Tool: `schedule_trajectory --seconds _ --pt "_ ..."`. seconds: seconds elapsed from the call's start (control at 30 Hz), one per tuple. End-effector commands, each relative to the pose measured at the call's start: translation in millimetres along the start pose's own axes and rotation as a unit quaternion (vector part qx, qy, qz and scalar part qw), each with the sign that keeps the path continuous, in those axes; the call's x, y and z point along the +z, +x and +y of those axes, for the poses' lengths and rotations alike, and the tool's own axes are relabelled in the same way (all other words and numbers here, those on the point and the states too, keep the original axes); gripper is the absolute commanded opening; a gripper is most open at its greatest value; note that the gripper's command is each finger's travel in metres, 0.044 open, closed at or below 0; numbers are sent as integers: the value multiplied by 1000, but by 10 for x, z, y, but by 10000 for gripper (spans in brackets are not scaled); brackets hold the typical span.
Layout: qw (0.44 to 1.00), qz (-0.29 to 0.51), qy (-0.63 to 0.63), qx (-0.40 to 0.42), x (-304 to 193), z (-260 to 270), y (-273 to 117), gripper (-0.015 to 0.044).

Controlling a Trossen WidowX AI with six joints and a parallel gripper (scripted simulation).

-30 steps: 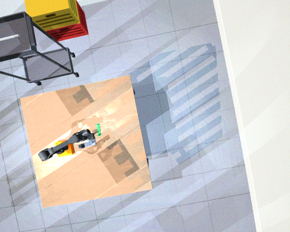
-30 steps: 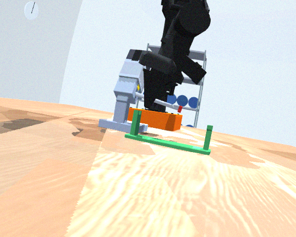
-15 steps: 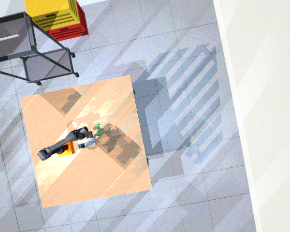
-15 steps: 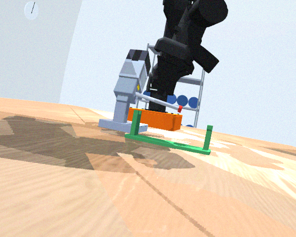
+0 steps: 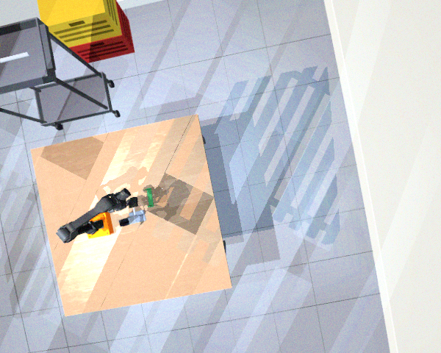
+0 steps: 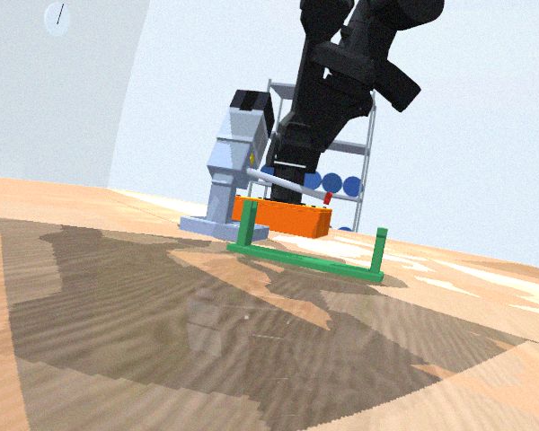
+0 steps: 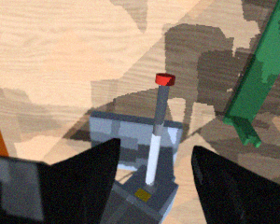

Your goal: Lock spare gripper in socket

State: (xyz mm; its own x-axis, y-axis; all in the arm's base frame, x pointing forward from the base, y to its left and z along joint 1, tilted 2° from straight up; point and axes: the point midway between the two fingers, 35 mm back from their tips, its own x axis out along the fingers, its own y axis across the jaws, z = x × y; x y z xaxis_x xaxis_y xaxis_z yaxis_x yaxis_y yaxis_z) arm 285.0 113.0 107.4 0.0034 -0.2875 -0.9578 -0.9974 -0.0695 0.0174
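The grey-blue mount (image 5: 140, 216) (image 6: 221, 204) (image 7: 103, 127) stands on its base plate, its socket head tilted. A grey body with a black end (image 6: 244, 121) sits on the socket, in line with it; it looks like the docked spare gripper. The pale lock pin (image 6: 278, 180) (image 7: 153, 159) has its inner end at the socket's side, near a yellow mark. Most of its shaft sticks out and slopes down to its red head (image 6: 328, 197) (image 7: 165, 79). My gripper (image 7: 156, 149) is open, its fingers on either side of the pin's line in the wrist view. Contact cannot be told.
A green rack (image 5: 149, 197) (image 6: 306, 262) (image 7: 261, 70) with two uprights stands beside the mount. An orange box (image 5: 107, 224) (image 6: 284, 217) is at the arm's base, behind the mount in the exterior view. A cart (image 5: 19, 72) and stacked crates (image 5: 80, 26) stand off the table.
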Motion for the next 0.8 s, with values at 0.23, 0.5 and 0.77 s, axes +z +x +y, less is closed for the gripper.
schedule_trajectory --seconds 0.23,0.5,0.77 --pt "1000 1 -1 -1 25 1 -73 331" --pt "1000 1 -1 -1 25 1 -73 440" --pt "1000 1 -1 -1 25 1 -73 440"
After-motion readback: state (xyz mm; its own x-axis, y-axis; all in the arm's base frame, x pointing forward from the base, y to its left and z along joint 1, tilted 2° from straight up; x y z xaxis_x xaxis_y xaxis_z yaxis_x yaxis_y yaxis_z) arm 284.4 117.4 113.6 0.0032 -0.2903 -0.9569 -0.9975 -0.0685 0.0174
